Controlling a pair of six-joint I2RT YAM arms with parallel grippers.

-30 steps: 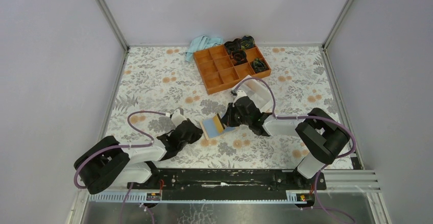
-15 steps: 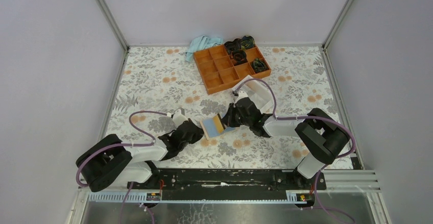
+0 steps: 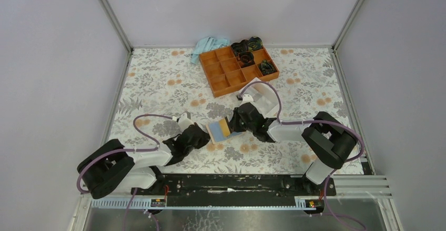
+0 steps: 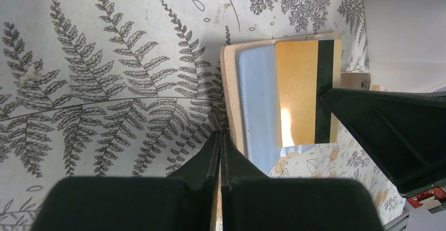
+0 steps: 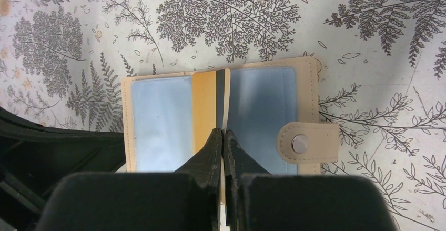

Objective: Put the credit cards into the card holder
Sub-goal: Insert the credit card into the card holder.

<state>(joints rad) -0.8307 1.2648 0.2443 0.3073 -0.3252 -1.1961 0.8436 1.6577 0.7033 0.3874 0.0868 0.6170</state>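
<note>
While the left arm (image 3: 152, 154) lies low over the flowered bench (image 3: 158, 78), the left jaws are pressed together. Their tips sit at one outer edge of the card holder (image 5: 158, 118); whether they pinch the tan cover there cannot be told. The card holder lies spread open on the bench between the two arms, with pale blue pockets facing up on both halves. Its snap tab (image 5: 307, 143) sticks out flat from one half. A gold credit card (image 5: 205, 110) with a black stripe lies across the holder's middle, raised at its striped edge. Whether the opposite edge is inside a pocket is unclear. The right jaws are clamped on the card's striped edge, and the right arm (image 3: 286, 130) reaches in low behind them. Well back on the bench stands an orange tray (image 3: 221, 69), with a blue cloth (image 3: 206, 45) beside its far left corner.
</note>
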